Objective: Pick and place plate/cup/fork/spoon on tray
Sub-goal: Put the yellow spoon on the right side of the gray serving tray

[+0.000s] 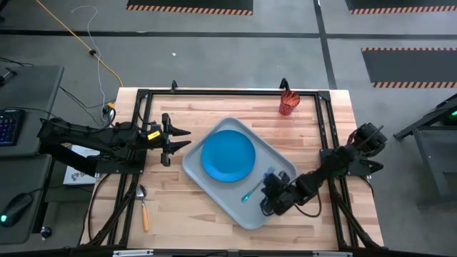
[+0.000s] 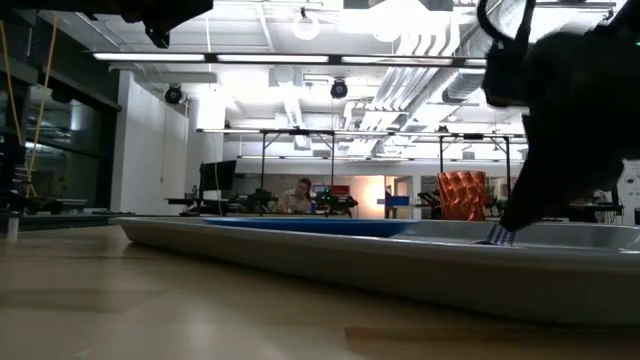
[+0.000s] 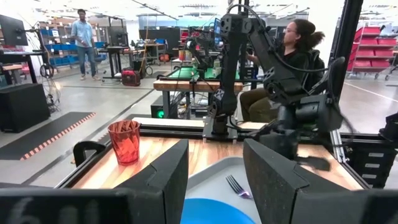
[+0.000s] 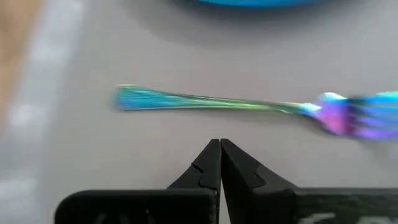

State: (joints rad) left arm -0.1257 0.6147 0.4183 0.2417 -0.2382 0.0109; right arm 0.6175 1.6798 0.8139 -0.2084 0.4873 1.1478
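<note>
The pale grey tray (image 1: 246, 214) lies mid-table with the blue plate (image 1: 228, 156) flat on its floor. The teal-handled fork (image 4: 205, 101) also lies flat on the tray floor, between the plate and the tray's near right rim. My right gripper (image 4: 219, 144) is shut, slanting down, its tips a little short of the fork's handle and apart from it. The red-orange cup (image 1: 288, 103) stands upright at the table's far edge. The orange-handled spoon (image 1: 143, 208) lies on the table at the near left. My left gripper (image 3: 214, 186) hangs open left of the tray, with nothing between its fingers.
A black frame (image 1: 214, 93) runs around the tabletop's edges. Bare wood shows between the tray and the cup and to the tray's near left. People sit and stand in the room beyond the table, away from the arms.
</note>
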